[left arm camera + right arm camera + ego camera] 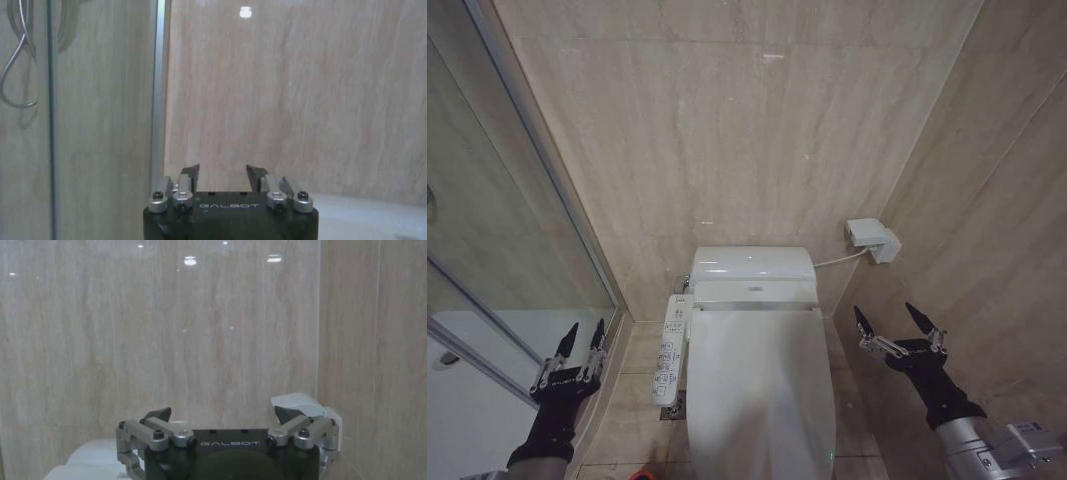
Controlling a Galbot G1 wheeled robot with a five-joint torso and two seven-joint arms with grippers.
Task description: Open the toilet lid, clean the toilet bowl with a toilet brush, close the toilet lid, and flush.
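Beige marble-look wall (757, 130) tiles all round — a glass shower partition (497, 240) left, a white wall socket (873, 240) right.

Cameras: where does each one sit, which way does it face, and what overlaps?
Head view: high, looking down at the closed toilet lid; left gripper slightly open and right gripper wide open, flanking it.
Left wrist view: faces the wall beside the glass shower partition; own gripper.
Right wrist view: faces the wall; own gripper.
Shared: wall socket.
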